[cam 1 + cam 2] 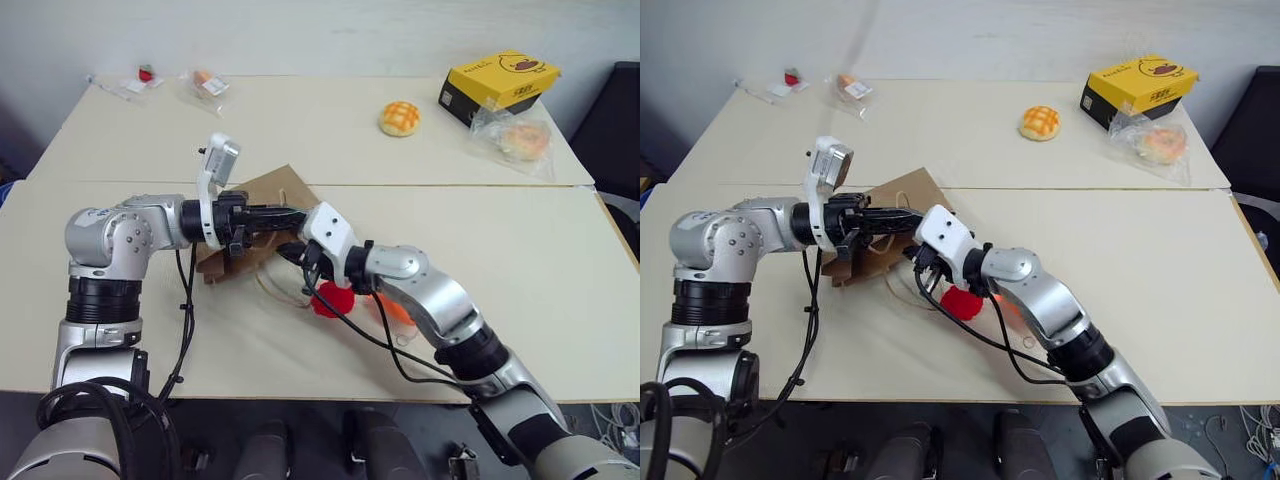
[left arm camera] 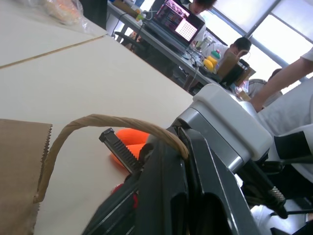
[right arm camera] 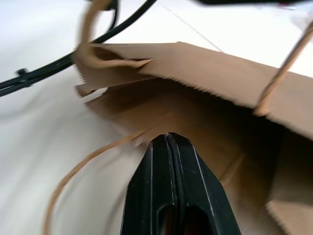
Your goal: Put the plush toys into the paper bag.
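The brown paper bag (image 1: 275,190) lies on its side in the middle of the table, mouth toward me. My left gripper (image 1: 290,215) points across the bag from the left, shut on its upper cord handle (image 2: 98,121), which lifts the top lip. My right gripper (image 3: 168,139) is shut at the bag's mouth, low over the bottom lip. The loose lower handle cord (image 3: 93,159) runs up to its tips; I cannot tell if it is pinched. The red plush toy (image 1: 335,300) and the orange plush toy (image 1: 397,310) lie on the table under my right forearm.
At the back right stand a yellow box (image 1: 500,82) and a bagged bread (image 1: 520,140), with a checkered bun (image 1: 399,118) to their left. Small wrapped packets (image 1: 205,85) lie at the far left. People sit at desks beyond the table's right edge.
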You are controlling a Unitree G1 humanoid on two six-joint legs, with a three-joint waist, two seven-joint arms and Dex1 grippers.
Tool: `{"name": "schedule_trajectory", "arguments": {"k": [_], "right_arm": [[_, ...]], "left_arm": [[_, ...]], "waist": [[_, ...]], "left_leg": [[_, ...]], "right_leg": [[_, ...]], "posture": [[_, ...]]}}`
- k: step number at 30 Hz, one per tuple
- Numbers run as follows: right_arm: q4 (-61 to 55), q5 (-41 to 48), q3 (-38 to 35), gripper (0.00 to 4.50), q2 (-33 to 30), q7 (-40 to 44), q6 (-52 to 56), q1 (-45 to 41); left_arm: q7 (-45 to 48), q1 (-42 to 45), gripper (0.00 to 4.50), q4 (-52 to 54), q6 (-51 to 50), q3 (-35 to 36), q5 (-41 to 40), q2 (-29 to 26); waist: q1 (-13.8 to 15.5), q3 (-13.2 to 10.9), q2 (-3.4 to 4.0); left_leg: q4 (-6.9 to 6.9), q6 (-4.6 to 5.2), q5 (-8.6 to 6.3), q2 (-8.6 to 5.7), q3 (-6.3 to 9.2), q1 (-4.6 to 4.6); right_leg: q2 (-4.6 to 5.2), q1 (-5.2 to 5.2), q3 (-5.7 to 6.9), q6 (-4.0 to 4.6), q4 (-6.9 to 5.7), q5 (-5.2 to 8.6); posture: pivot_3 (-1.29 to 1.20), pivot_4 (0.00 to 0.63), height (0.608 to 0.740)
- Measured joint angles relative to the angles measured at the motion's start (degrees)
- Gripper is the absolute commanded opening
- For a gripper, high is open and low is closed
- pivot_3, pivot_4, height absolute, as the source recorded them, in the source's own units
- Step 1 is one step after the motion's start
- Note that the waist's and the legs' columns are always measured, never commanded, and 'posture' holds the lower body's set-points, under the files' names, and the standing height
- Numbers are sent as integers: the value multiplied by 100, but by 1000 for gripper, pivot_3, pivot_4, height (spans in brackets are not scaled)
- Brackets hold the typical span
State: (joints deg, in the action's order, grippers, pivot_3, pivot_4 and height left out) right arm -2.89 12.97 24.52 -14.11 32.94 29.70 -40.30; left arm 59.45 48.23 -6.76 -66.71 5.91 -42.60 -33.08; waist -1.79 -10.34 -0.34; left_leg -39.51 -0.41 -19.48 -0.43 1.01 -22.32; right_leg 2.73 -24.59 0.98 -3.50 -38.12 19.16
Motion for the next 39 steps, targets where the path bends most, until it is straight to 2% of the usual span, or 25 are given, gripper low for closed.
{"name": "schedule_trajectory", "arguments": {"k": [4,8,17,21,27,33,39], "right_arm": [[505,-270,-133,20,307,-140,-404,-97],[818,-415,-367,20,473,-173,-773,-234],[783,-476,-476,20,507,153,-1231,174],[500,-463,-532,20,417,310,-1379,274],[688,-639,-558,20,583,179,-1408,281],[1491,-1021,-461,20,1147,-205,-1334,-52],[2856,-1288,-464,20,1597,-445,-1677,-363]], "left_arm": [[-497,0,0,-4,-797,369,-292,104],[-1174,107,0,-8,-1608,1028,-653,439],[-2317,877,0,-101,-2532,2251,-1457,956],[-2978,1069,0,-516,-2575,2432,-2061,1001],[-3903,1187,0,-929,-2576,2450,-2816,988],[-4811,1186,0,-1220,-2578,2564,-3314,1269],[-5516,1186,0,-1401,-2530,2732,-3842,1454]], "waist": [[-26,0,0],[-21,1,-1],[-3,3,-6],[-13,3,-7],[-23,4,-7],[-31,4,-7],[-89,4,-8]], "left_leg": [[-1,-2,1,0,-2,0],[-5,-3,1,0,-1,1],[-12,-6,1,-2,-3,1],[-12,-11,3,-2,-2,8],[-14,-14,5,-2,-2,13],[-20,-18,6,-2,-2,13],[-22,-19,7,-2,-1,13]], "right_leg": [[-1,-2,-3,0,-6,0],[0,-1,-3,0,-9,0],[0,0,-7,-2,-13,-1],[-1,-1,-7,-2,-25,-1],[0,-1,-10,-2,-34,-1],[0,-4,-10,-2,-41,-1],[0,-3,-9,-2,-45,-1]], "posture": [[0,150,740],[0,150,740],[0,150,740],[0,150,740],[0,150,740],[0,150,740],[0,150,740]]}}
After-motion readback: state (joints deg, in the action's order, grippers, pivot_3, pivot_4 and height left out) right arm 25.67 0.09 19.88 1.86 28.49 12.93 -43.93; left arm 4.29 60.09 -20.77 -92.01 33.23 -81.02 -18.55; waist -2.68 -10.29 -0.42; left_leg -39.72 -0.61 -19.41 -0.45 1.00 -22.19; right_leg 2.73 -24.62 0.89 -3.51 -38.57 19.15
